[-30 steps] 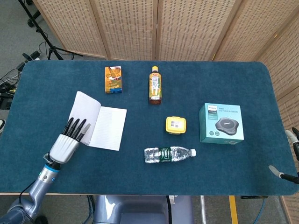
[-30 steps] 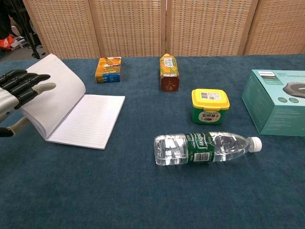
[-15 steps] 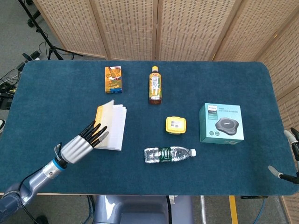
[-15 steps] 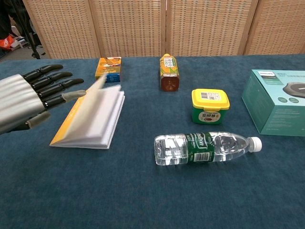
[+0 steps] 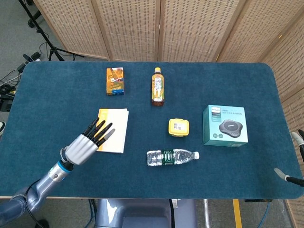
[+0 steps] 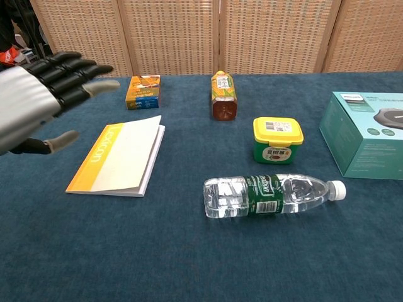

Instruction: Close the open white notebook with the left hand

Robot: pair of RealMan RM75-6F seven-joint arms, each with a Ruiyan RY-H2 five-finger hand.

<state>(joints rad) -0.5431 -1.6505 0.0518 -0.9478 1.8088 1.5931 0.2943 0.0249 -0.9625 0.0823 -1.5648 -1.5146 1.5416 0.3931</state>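
Note:
The white notebook (image 5: 115, 129) (image 6: 119, 155) lies flat and closed on the blue table, a yellow strip along its spine side. My left hand (image 5: 88, 143) (image 6: 39, 94) hovers above the notebook's left edge, open with fingers spread, touching nothing. In the chest view it is raised well above the cover. My right hand shows only its fingertips, at the far right edge of the head view.
An orange carton (image 5: 115, 81), a juice bottle (image 5: 158, 87), a yellow-lidded tub (image 5: 178, 127), a lying water bottle (image 5: 172, 157) and a teal box (image 5: 225, 125) are spread over the table (image 5: 57, 95). Something small shows at the far right edge (image 5: 288, 176).
The notebook's left page swung over and the cover dropped flat, so the book went from open to closed. My left hand followed it rightward, then lifted off.

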